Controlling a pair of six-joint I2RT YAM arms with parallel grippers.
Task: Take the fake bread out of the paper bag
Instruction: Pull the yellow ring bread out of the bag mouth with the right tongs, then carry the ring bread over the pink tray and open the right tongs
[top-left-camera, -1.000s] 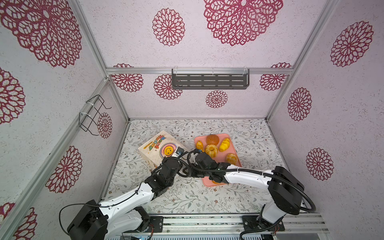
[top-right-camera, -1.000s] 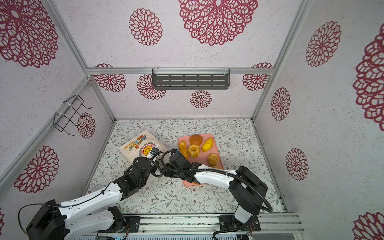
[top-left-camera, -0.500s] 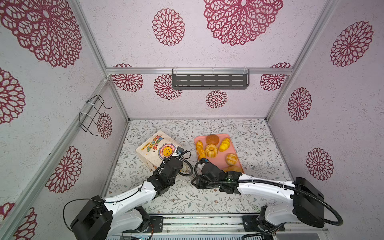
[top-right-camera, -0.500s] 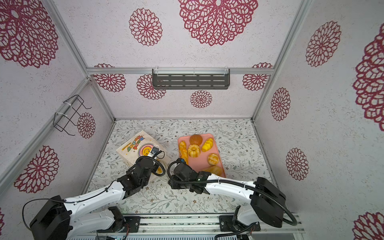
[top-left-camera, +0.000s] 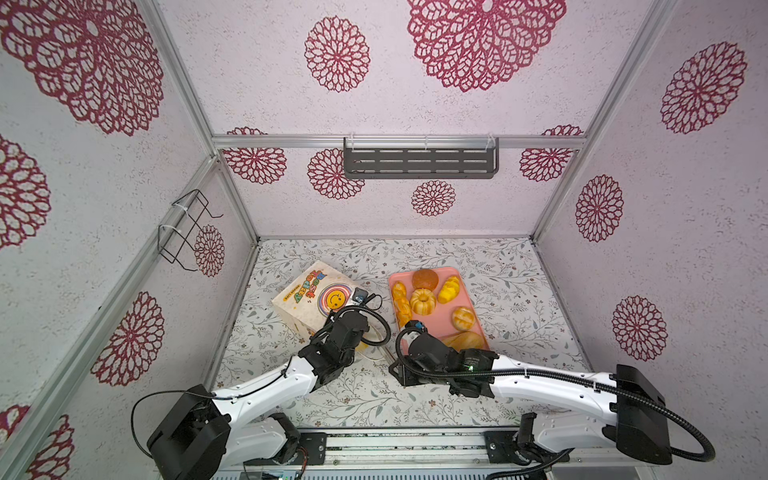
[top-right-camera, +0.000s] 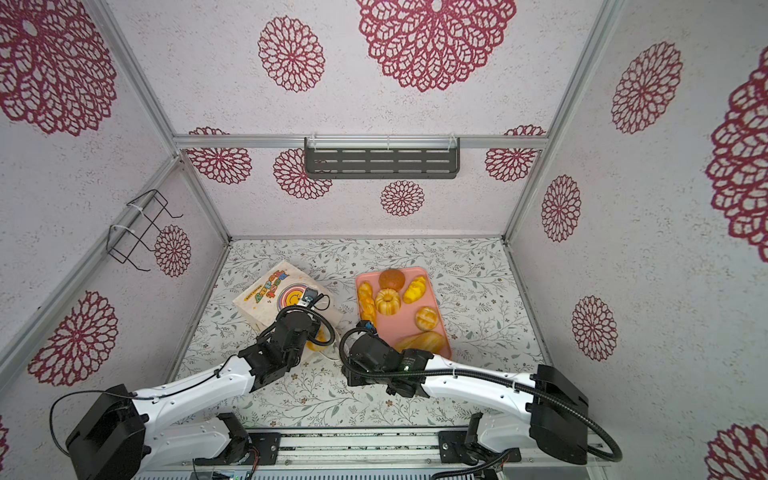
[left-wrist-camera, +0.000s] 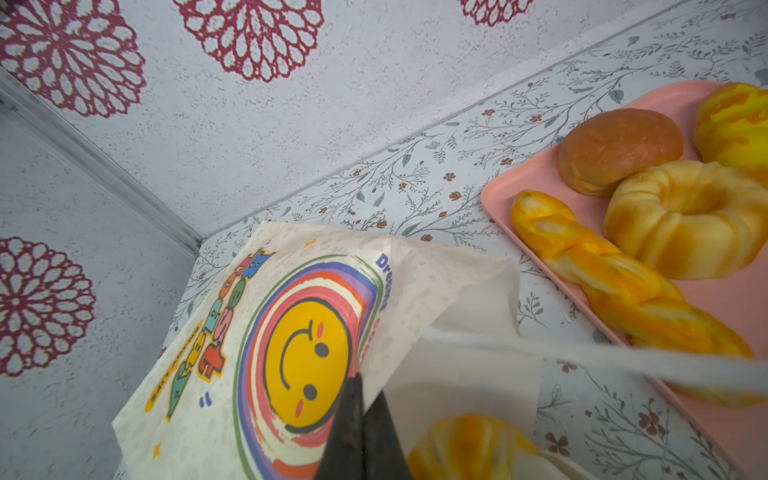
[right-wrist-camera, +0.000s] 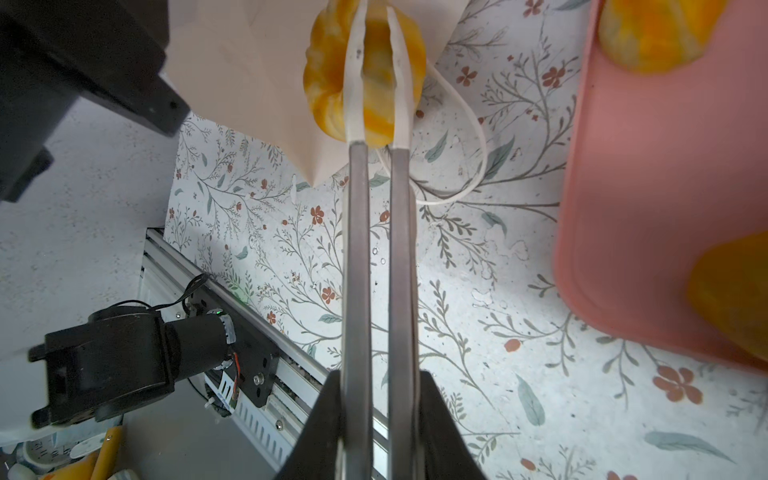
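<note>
Cream paper bag (top-left-camera: 307, 299) lies on its side (smiley face up), L gripper (left-wrist-camera: 358, 395) clamped on its top edge. R gripper (right-wrist-camera: 376, 16) tips together over ring cake (right-wrist-camera: 324, 75) at bag mouth. Other fake bread (top-left-camera: 422, 300) on pink tray (top-left-camera: 436, 326).

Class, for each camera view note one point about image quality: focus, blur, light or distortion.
Both top views: wide-angle, so the frame rails splay outward; light even, shadows faint. Left wrist view: the cord handle is a blurred streak, the jaws soft. Right wrist view: the pink tray is out of focus, the floral table crisp.
</note>
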